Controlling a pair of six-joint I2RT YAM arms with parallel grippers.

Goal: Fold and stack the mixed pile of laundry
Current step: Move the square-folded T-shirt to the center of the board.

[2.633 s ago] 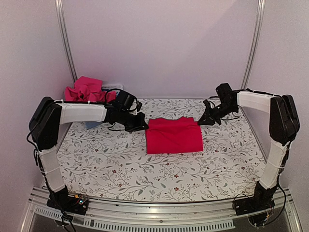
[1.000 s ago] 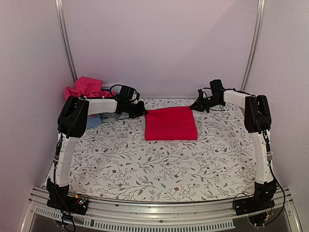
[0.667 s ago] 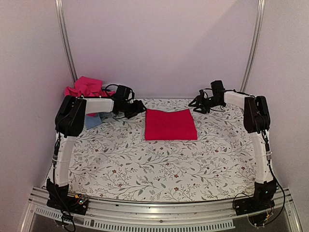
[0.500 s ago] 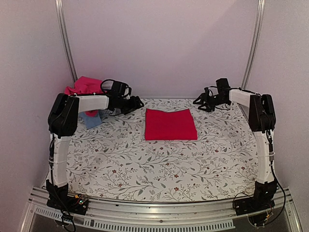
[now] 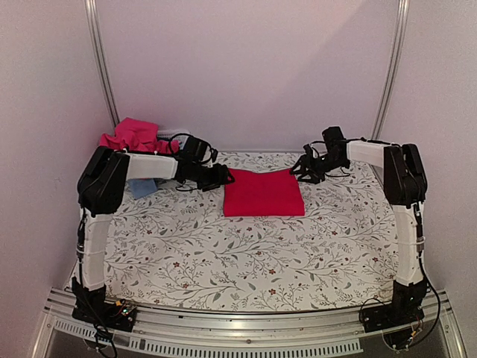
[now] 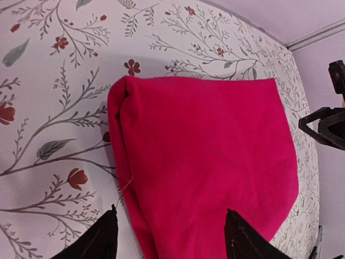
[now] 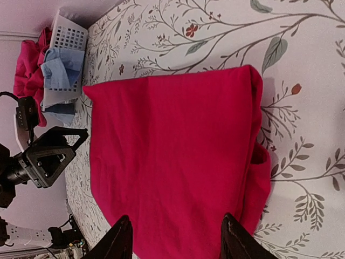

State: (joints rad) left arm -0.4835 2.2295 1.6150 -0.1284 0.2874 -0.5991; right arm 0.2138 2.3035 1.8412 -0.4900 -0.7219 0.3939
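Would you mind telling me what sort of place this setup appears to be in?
Likely a robotics lab cell, not a home: bare panel walls, an aluminium base rail, and a floral tabletop.

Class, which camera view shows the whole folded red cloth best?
Top external: the folded red cloth lies almost wholly in view, flat on the table. The left wrist view shows its layered side edge close up. Both wrist views cut it off at the frame's lower edge.

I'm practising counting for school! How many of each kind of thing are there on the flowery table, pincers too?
Flat folded red cloth: 1
Crumpled heap of pink and light blue laundry: 1, pieces too bunched to count
White slatted plastic basket: 1
Black robot pincers, both open: 2, the left pincer and the right pincer
Total: 5
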